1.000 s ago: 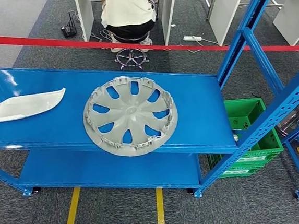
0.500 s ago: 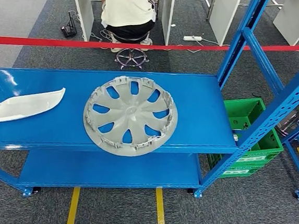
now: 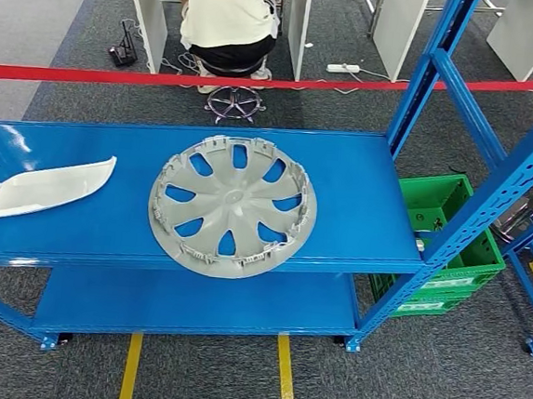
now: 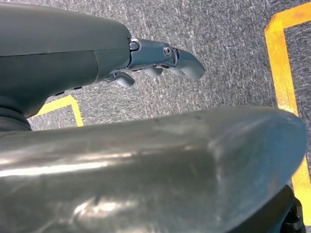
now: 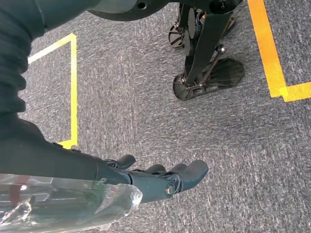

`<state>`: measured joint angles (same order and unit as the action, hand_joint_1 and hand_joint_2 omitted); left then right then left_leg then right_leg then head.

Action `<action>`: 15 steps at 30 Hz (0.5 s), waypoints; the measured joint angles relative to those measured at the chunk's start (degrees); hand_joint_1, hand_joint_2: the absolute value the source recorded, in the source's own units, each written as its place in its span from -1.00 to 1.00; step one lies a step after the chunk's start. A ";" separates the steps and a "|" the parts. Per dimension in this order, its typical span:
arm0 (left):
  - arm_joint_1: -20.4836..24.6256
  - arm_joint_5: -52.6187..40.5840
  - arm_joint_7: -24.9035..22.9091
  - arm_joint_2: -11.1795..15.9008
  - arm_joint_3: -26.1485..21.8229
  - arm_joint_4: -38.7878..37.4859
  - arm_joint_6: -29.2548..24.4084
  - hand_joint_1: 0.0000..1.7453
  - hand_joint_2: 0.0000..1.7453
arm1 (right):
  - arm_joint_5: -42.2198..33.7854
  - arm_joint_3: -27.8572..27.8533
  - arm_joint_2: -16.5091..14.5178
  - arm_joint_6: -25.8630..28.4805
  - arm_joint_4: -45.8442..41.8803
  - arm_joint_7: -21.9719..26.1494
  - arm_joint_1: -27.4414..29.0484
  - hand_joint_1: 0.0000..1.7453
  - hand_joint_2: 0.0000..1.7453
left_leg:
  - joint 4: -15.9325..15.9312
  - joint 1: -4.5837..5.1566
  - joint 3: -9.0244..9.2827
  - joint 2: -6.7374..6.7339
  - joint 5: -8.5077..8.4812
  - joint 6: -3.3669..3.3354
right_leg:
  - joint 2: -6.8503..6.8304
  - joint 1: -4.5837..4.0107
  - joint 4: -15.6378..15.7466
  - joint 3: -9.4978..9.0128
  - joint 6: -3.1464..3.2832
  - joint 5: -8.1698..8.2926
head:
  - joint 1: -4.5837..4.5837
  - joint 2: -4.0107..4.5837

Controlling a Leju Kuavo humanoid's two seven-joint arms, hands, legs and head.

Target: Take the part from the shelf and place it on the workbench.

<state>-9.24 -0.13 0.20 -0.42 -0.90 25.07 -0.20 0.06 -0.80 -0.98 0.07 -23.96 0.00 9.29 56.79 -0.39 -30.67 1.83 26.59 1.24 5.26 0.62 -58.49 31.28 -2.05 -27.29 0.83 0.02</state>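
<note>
The hubcap (image 3: 232,207) looks like matt grey plastic; the white panel (image 3: 41,187) beside it is smooth and glossy. The shelf (image 3: 363,199) is shiny blue painted metal. The floor (image 3: 445,383) is rough grey carpet.

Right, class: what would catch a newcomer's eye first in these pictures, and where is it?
The big grey wheel cover lying flat mid-shelf on the blue shelf stands out first. A pale curved trim panel lies at the shelf's left end, and a green crate sits on the floor to the right.
</note>
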 joint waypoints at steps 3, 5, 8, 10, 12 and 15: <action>0.03 0.00 0.00 0.00 -0.02 0.00 0.01 -1.00 1.00 | 0.00 0.00 -0.01 0.00 -0.02 0.00 -0.02 -1.00 1.00 | 0.00 0.00 0.00 0.00 0.00 0.00 | 0.00 0.00 0.00 0.00 0.00 0.00 | 0.00 0.00; 0.16 -0.01 0.10 -0.09 -0.47 0.16 0.12 -1.00 1.00 | 0.02 -0.02 -0.02 -0.02 -0.55 0.00 -0.01 -1.00 1.00 | 0.00 0.00 0.00 0.00 -0.01 -0.01 | 0.00 0.00 0.00 0.00 0.00 0.01 | 0.00 0.00; 0.65 -0.07 0.81 -0.53 -2.66 1.34 0.95 -1.00 1.00 | 0.09 -0.29 -0.02 -0.30 -2.87 0.00 -0.05 -1.00 1.00 | 0.00 0.00 0.00 0.00 -0.05 -0.02 | 0.00 0.00 0.00 0.03 -0.01 0.04 | 0.00 0.00; 1.12 -0.16 1.50 -0.91 -4.62 2.61 1.71 -1.00 1.00 | 0.16 -0.73 -0.03 -0.62 -4.83 0.02 -0.15 -1.00 1.00 | 0.00 0.00 0.01 0.00 -0.07 -0.03 | 0.00 0.00 0.00 0.04 -0.03 0.06 | 0.01 0.00; 1.53 -0.34 2.24 -1.36 -6.79 4.11 2.50 -1.00 1.00 | 0.20 -1.25 -0.05 -0.93 -6.95 0.06 -0.20 -1.00 1.00 | 0.00 0.00 0.00 0.00 -0.11 -0.03 | 0.00 0.01 0.00 0.02 -0.05 0.11 | 0.00 0.00; 2.01 -0.61 3.38 -2.11 -10.25 6.69 3.69 -1.00 1.00 | 0.23 -2.21 -0.15 -1.42 -10.37 0.09 -0.16 -1.00 1.00 | 0.00 0.01 -0.01 0.00 -0.17 -0.04 | 0.00 0.01 0.00 0.01 -0.07 0.17 | 0.00 0.00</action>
<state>-7.23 -0.74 3.58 -2.53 -11.15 31.76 3.49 0.29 -3.01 -1.14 -1.36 -34.33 0.09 9.13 56.79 -0.38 -30.68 1.83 26.41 1.20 5.26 0.63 -58.49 31.30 -2.12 -27.12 0.83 0.02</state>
